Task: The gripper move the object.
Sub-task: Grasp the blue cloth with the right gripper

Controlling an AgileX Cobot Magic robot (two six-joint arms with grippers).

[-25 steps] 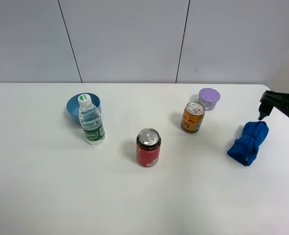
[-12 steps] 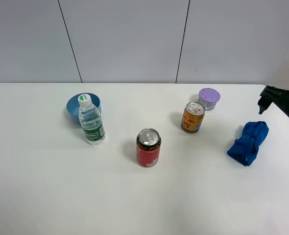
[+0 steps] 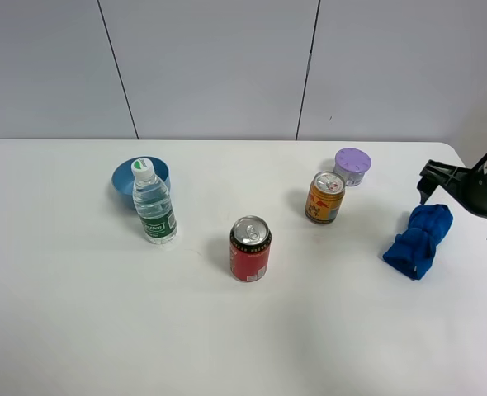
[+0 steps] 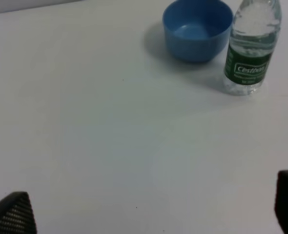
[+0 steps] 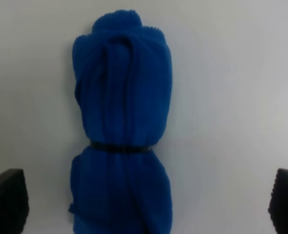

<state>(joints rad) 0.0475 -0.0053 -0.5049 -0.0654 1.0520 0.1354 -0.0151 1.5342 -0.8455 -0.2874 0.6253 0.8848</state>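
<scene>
Two jaws spread wide: I would lower the right gripper (image 5: 146,202) astride the blue towel (image 5: 122,97) at its band (image 5: 119,147), then close.

One camera looks steeply down on the whole bench (image 3: 227,330). The right wrist camera hangs close over the blue cloth (image 5: 122,122); the left wrist camera views the bottle (image 4: 251,48) well beyond the left gripper (image 4: 150,209). The high view shows both.

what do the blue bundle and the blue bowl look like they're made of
The blue bundle looks like soft fleece or terry cloth, matte and fuzzy, with rolled folds pinched in by a thin dark band. The blue bowl is probably plastic, smooth with a faint sheen and even colour; glazed ceramic cannot be ruled out.
</scene>
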